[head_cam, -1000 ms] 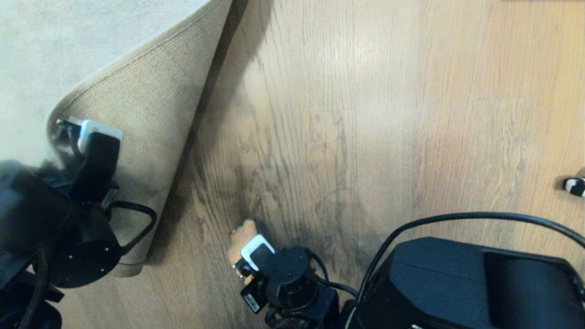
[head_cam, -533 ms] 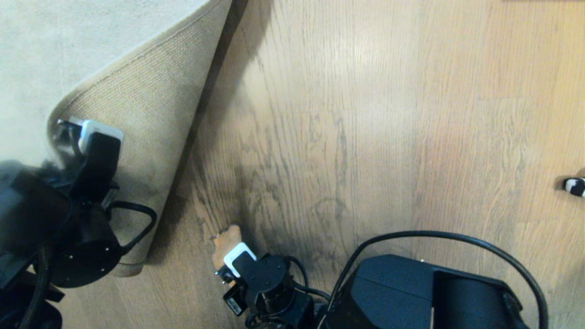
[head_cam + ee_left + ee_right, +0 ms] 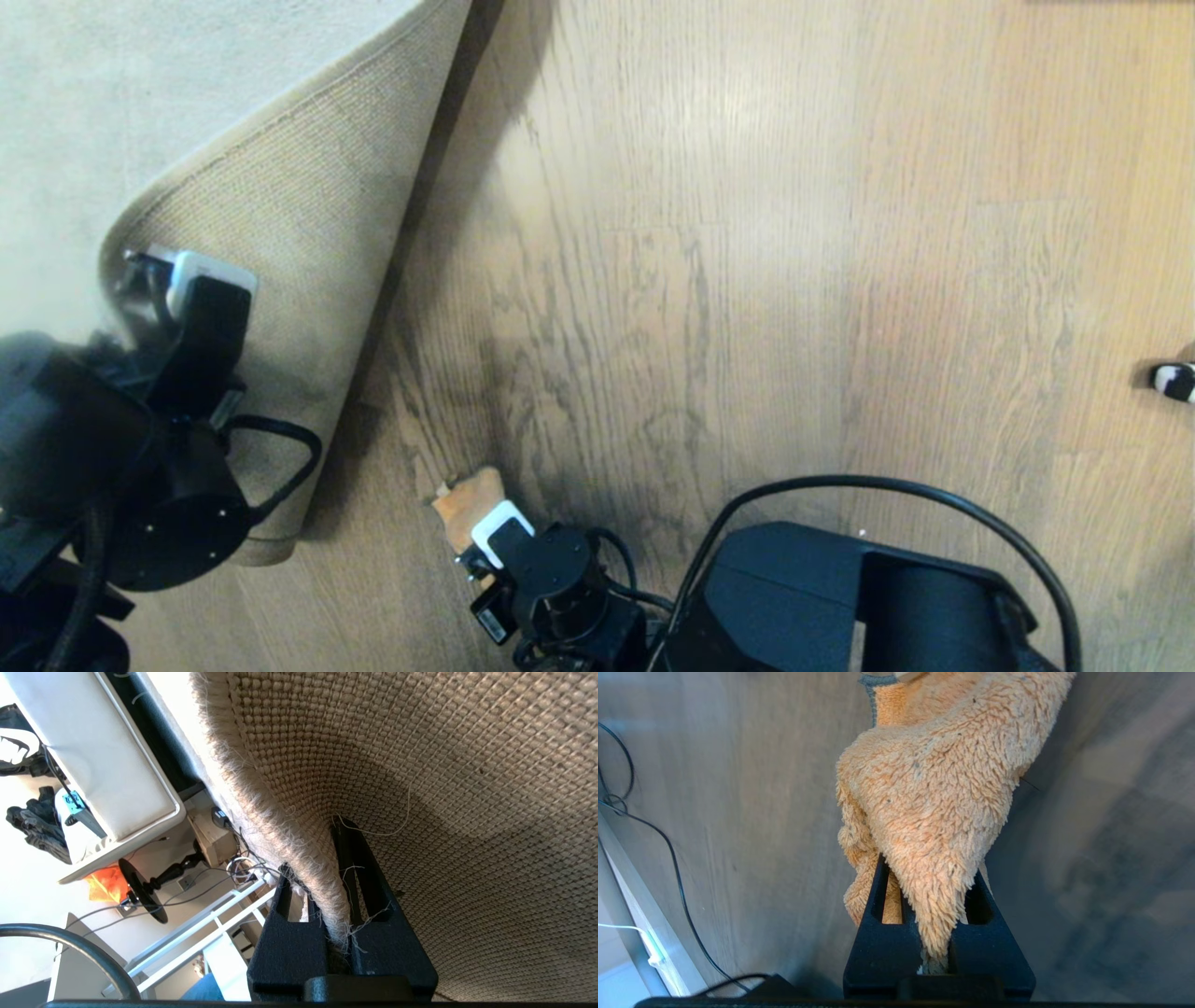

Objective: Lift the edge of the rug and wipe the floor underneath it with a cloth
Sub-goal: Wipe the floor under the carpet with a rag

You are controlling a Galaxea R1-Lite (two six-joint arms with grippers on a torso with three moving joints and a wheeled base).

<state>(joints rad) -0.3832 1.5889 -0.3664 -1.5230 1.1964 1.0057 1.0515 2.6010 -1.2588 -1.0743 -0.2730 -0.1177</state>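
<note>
At left, rug hold: left tool is clamping the rug edge between narrow jaws, keeping the corner folded back so its tan woven backing is facing up and the planks beneath are lying exposed.
Close view of hold: left tool is pinching the frayed border of the rug edge, with loose threads trailing over the fingers.
Wiping side: right tool is gripping the cloth, which is resting on the floor just beside the folded corner, apparently placed to reach the uncovered area.
Cloth grip: right tool is closed on one bunched corner of the cloth, its blue-grey trim showing at the far end.
Surroundings: black cable is arching over the right arm; a small black-and-white object is lying well apart.
Obstruction: folded rug is overhanging the nearest planks, likely limiting the stroke.
</note>
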